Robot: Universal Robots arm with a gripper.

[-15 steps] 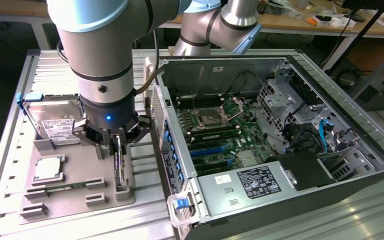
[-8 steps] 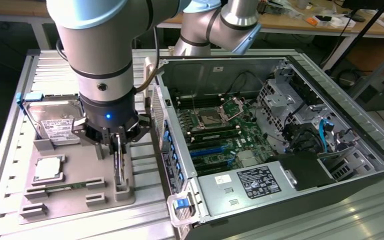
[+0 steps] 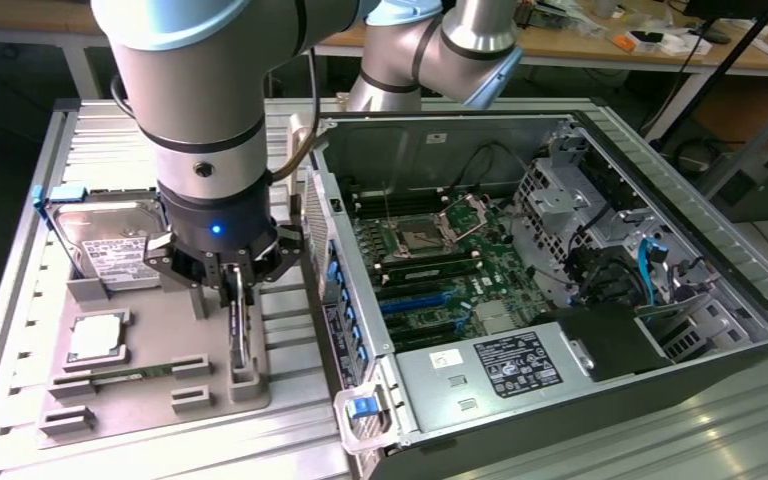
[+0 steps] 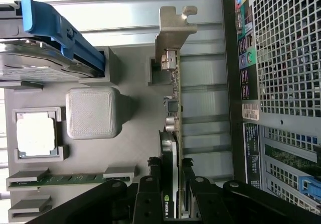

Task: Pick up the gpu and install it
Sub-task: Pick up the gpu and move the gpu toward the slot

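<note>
The gpu (image 3: 237,345) is standing on its long edge in a slot of the gray fixture tray (image 3: 157,410). It is sitting on the side of the tray nearest the open computer case (image 3: 704,300). Between the card and the case wall, a narrow strip of the slatted metal surface (image 3: 104,130) is showing. In the wrist view that wall's perforated rear panel (image 4: 286,58) is running parallel to the card. Above the card, the arm and its end effector (image 3: 233,295) are taking up the room. The tray's low posts are flanking the card's far side.

The end effector (image 4: 170,184) is partly closed, its black fingers (image 4: 149,194) pressing both faces of the gpu (image 4: 172,133) near one end. The card's lower edge is resting in the fixture.

Seen edge-on, the card is showing a thin green board with small components. A black cooler with a green logo is lying between the fingers, and a silver bracket (image 4: 173,30) is standing at the far end.

On the same tray, a hard drive (image 3: 111,250) in a blue caddy (image 4: 60,30), a square CPU (image 3: 97,338) and a memory stick (image 3: 124,373) are lying in their own recesses. Inside the case the motherboard (image 3: 424,270) is lying exposed. A wooden bench (image 3: 598,50) with clutter is standing behind.
</note>
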